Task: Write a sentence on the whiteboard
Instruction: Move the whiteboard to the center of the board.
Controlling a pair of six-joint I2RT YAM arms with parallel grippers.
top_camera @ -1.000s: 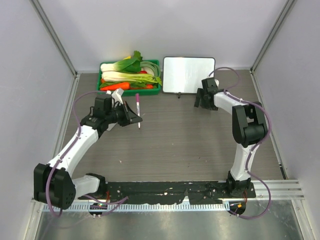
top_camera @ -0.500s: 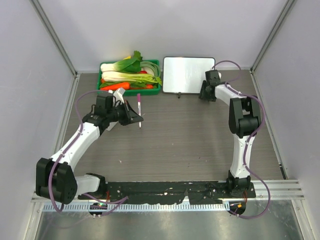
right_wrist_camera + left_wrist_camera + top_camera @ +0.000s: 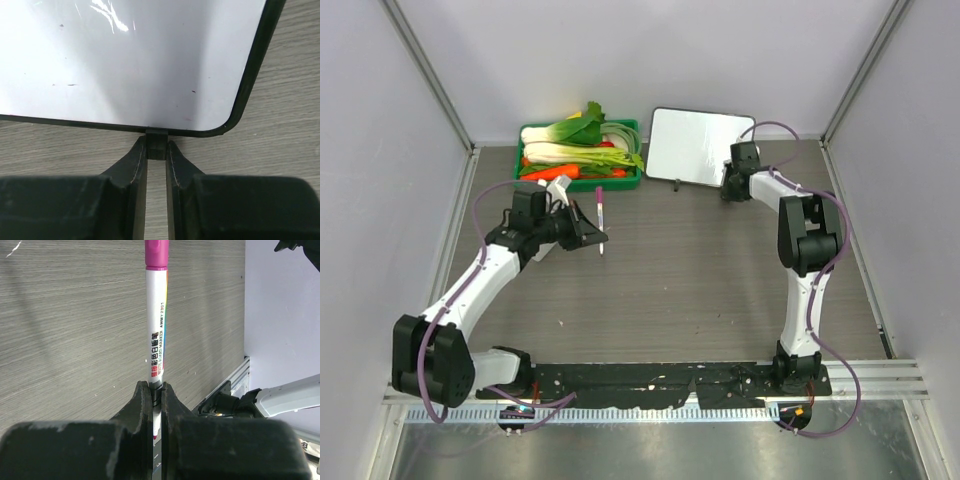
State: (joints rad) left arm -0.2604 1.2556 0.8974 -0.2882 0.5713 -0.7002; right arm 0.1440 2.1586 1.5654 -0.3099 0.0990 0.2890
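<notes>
Nothing is written so far: the whiteboard (image 3: 698, 146), just ahead of the right claw (image 3: 156, 150), shows a blank white face with only faint specks. That claw is pinched narrow on the small black foot (image 3: 156, 137) at the board's near edge. The left claw (image 3: 156, 390) clamps a pink marker (image 3: 156, 315), well apart from the board. Beyond it on the bench (image 3: 670, 280), the green tray (image 3: 582, 184) carries leafy greens (image 3: 575, 130) and a carrot (image 3: 552, 173). All the writing is left to do, I'd judge.

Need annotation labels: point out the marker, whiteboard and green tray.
marker (image 3: 156, 335), left wrist view, white barrel.
whiteboard (image 3: 698, 146), top external view, middle of white face.
green tray (image 3: 582, 184), top external view, near rim.
</notes>
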